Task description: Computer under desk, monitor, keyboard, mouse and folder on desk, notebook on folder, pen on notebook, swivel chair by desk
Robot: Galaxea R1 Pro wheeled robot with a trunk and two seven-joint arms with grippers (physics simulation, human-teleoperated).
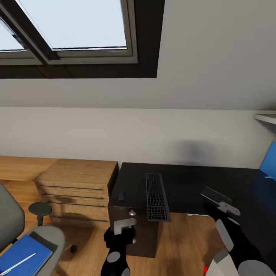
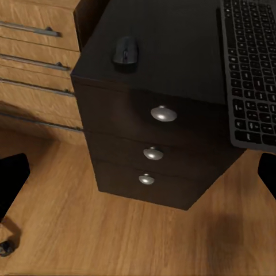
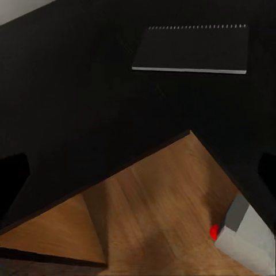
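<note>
Ahead of the left gripper, jaws spread wide: desk drawer unit, mouse, keyboard. Beyond the right gripper, likewise wide and empty: notebook.

A home room under a sloped ceiling, fitted as a study corner. Overhead, a skylight set in the slanted white wall. Below, a black-topped counter with a three-drawer unit and round silver knobs, carrying a keyboard and a small mouse. Beside it, a light-wood chest with long bar handles. At the lower left, a grey swivel chair. Underfoot, a warm wooden floor.
</note>
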